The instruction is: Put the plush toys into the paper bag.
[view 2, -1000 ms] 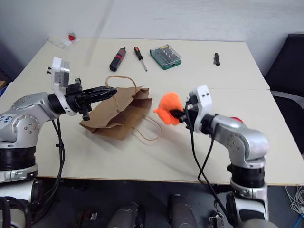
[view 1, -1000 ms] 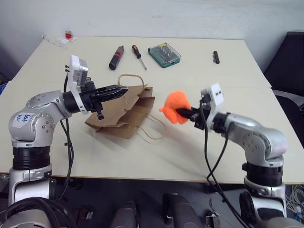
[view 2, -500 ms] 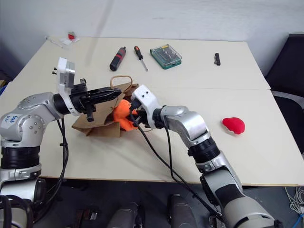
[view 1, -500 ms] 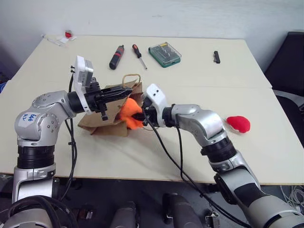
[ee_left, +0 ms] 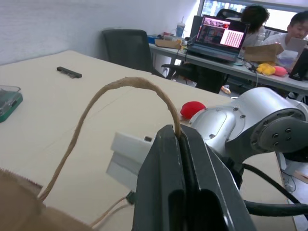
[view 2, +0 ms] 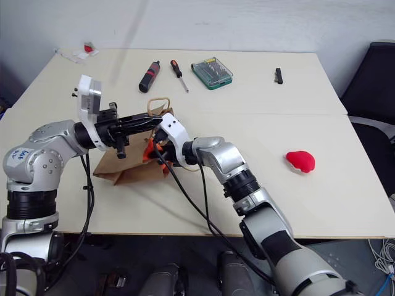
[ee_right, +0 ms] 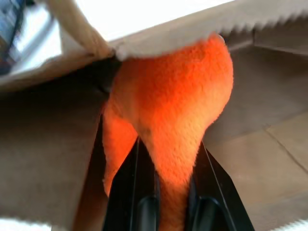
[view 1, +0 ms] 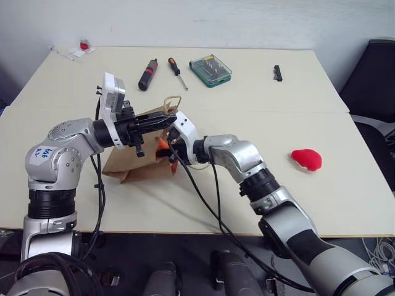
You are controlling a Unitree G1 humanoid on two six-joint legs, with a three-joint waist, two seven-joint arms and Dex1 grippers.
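At the bag's (view 1: 133, 165) serrated mouth, the right claw (ee_right: 168, 192) pinches the orange toy (ee_right: 168, 125) and holds it just inside the rim, brown paper close on every side. The left claw (ee_left: 179, 144), clamped on a loop handle (ee_left: 122, 89), lifts the mouth open. The red toy (view 1: 307, 159) lies well apart on bare cream table (view 1: 259, 197) (tools line the far edge). People sit at desks beyond.

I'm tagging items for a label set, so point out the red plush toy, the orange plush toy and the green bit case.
red plush toy (view 1: 307, 159), left eye view, middle of its body.
orange plush toy (ee_right: 168, 110), right wrist view, its upper body.
green bit case (view 1: 210, 69), left eye view, its lid.
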